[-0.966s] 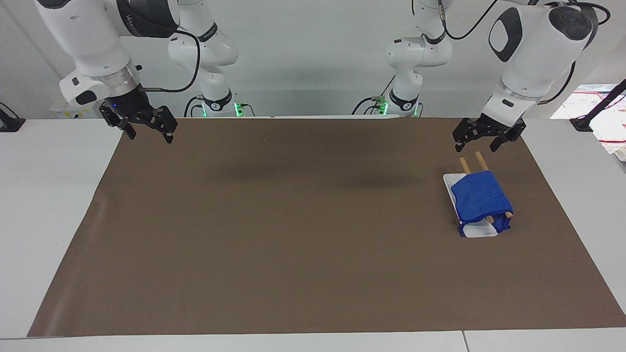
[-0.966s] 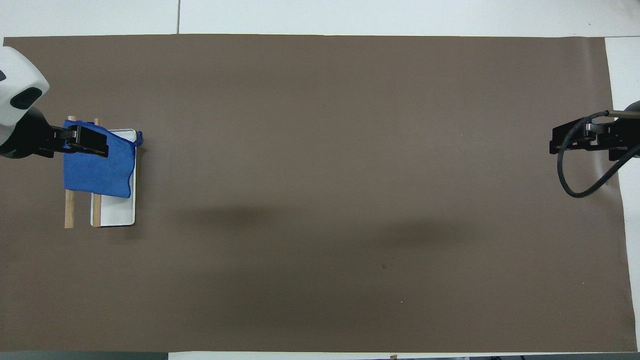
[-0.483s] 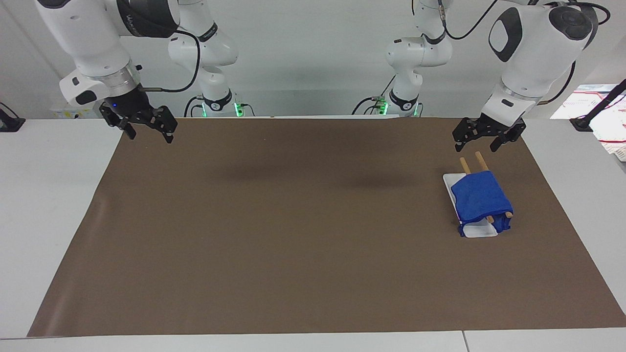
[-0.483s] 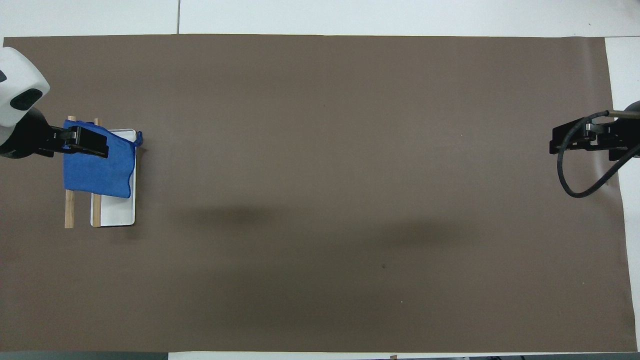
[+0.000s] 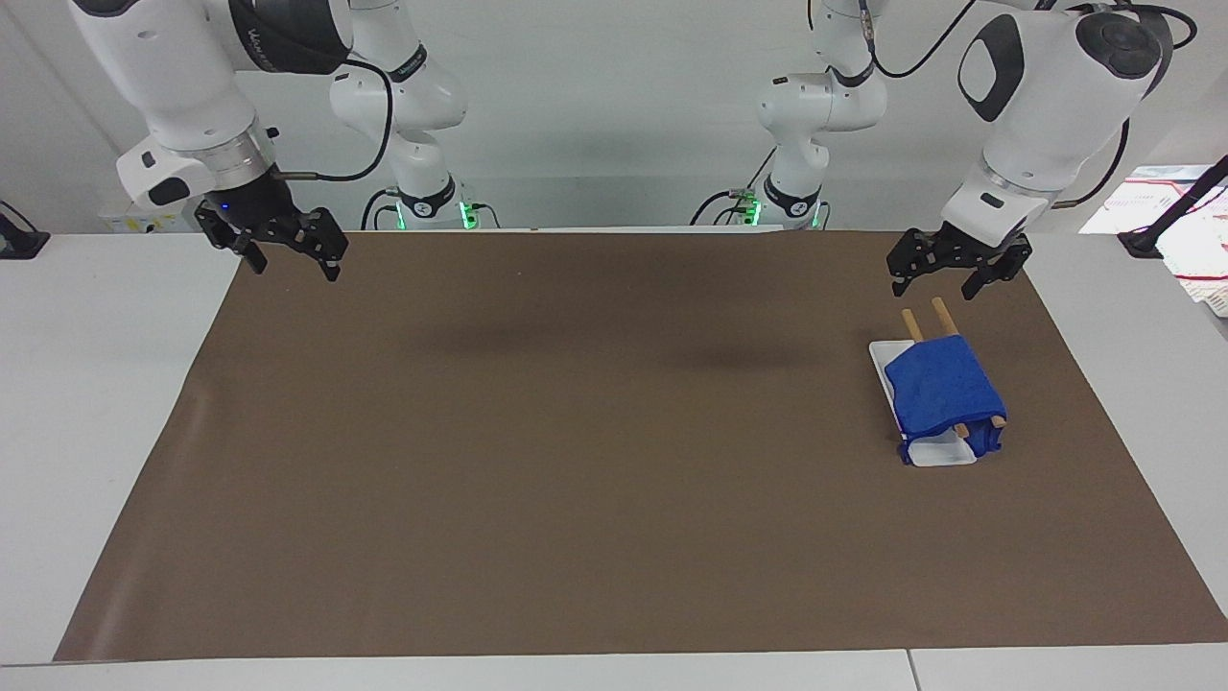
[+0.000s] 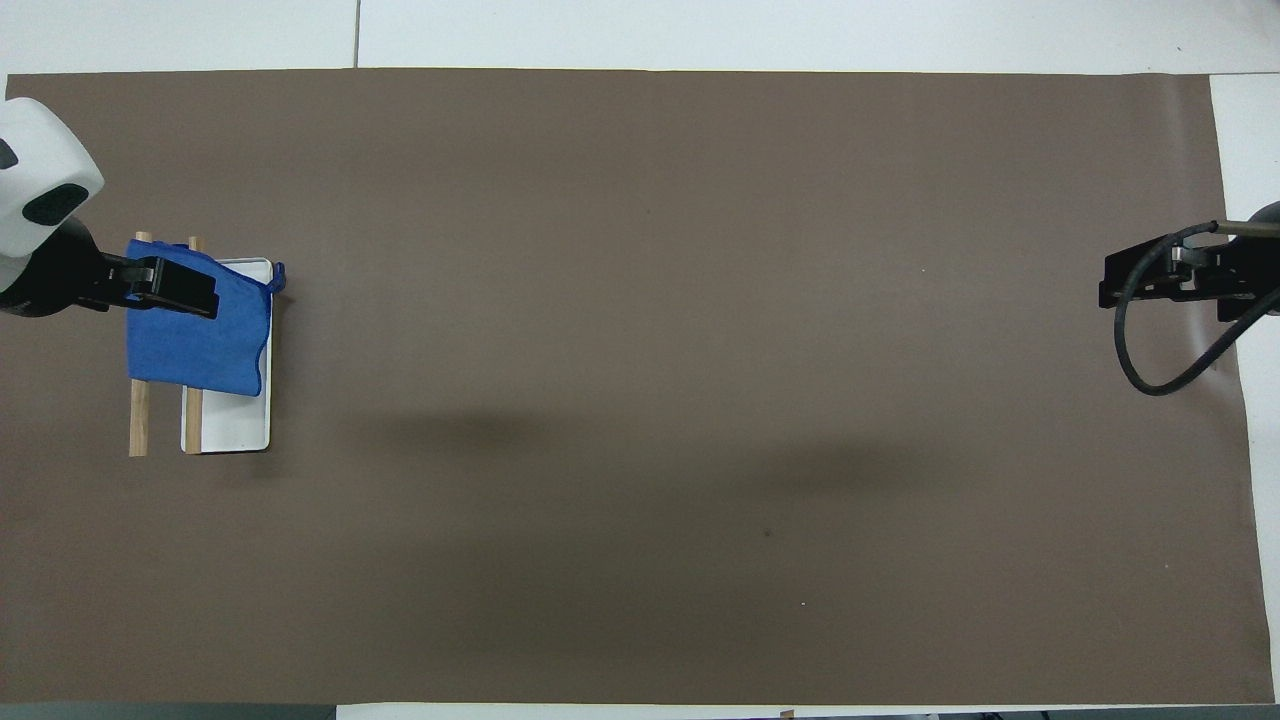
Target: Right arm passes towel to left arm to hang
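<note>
The blue towel (image 5: 942, 389) hangs draped over two wooden rods (image 5: 941, 313) on a white tray-like base (image 5: 940, 453), at the left arm's end of the table. It also shows in the overhead view (image 6: 195, 340). My left gripper (image 5: 935, 284) is open and empty. It hovers high above the towel. In the overhead view the left gripper (image 6: 165, 285) covers the towel's edge. My right gripper (image 5: 295, 267), with its blue light, is open and empty. It hangs raised over the mat's edge at the right arm's end and waits; it also shows in the overhead view (image 6: 1170, 278).
A brown mat (image 5: 576, 432) covers most of the white table. Papers (image 5: 1190, 221) and a black stand lie off the mat at the left arm's end. A black cable (image 6: 1150, 340) loops from the right gripper.
</note>
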